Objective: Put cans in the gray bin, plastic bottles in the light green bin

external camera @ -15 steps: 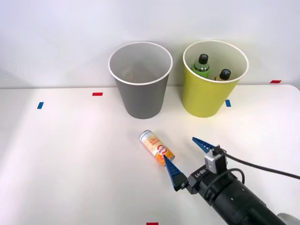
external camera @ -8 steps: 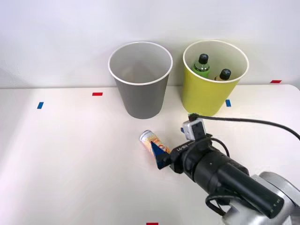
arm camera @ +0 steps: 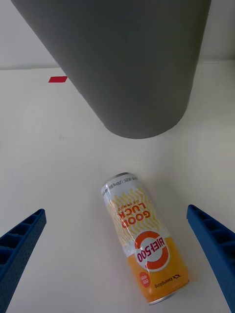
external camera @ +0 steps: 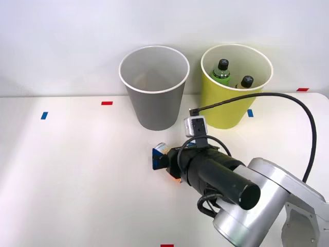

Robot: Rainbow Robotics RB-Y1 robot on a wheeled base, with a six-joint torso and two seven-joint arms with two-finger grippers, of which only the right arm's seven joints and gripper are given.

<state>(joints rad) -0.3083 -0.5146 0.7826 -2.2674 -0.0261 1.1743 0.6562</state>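
1 orange-and-white can point(arm camera: 143, 249) is seen lying on the white table point(external camera: 77, 175) just before the gray bin point(external camera: 154, 87), below the right gripper's point(arm camera: 117, 264) spread-apart fingers. 2 black-capped bottles point(external camera: 221, 70) are held in the light green bin point(external camera: 226, 108) beside the gray bin.

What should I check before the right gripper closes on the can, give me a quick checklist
1. Right gripper open: ok, blue fingers spread wide.
2. Orange and white can between the fingers: not yet, lying on its side on the white table below them.
3. Can aligned with the gripper: not ok, it lies slightly skewed.
4. Gray bin ready: ok, upright just beyond the can, nothing seen inside.
5. Plastic bottles sorted: ok, both in the light green bin.
6. Finger height against the can: not ok, still too high.
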